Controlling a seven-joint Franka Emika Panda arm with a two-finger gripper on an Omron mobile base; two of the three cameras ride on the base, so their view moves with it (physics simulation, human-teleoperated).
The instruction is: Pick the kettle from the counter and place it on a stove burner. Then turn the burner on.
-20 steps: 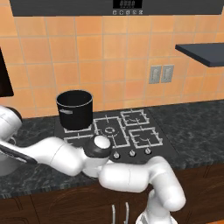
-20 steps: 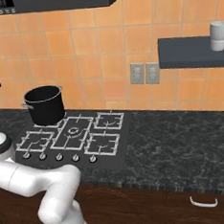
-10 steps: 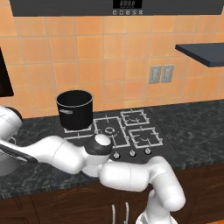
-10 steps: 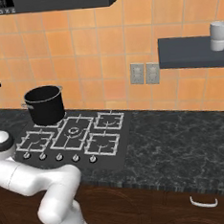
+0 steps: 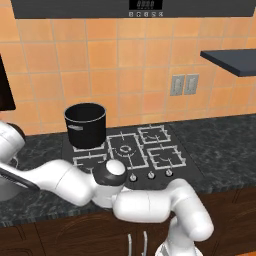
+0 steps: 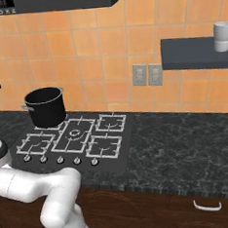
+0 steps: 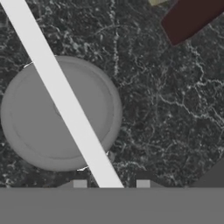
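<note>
The hand view looks straight down on the kettle (image 7: 39, 131), a round grey body on the dark marbled counter (image 7: 170, 109). Its thin pale handle (image 7: 65, 100) runs diagonally across the lid and ends between my fingertips (image 7: 80, 183). My gripper (image 7: 111, 183) is open just above the kettle, its two tips astride the handle's near end without closing on it. In the left base view a grey part of the kettle (image 5: 6, 189) shows at the far left edge of the counter (image 5: 225, 145), under my outstretched arm.
A tall black pot (image 5: 86, 125) (image 6: 46, 107) stands on the rear left burner of the stove (image 5: 145, 152) (image 6: 109, 143), with knobs (image 5: 150, 175) along its front. A dark red-brown object (image 7: 192, 17) lies beyond the kettle. A shelf holds a cup (image 6: 222, 36).
</note>
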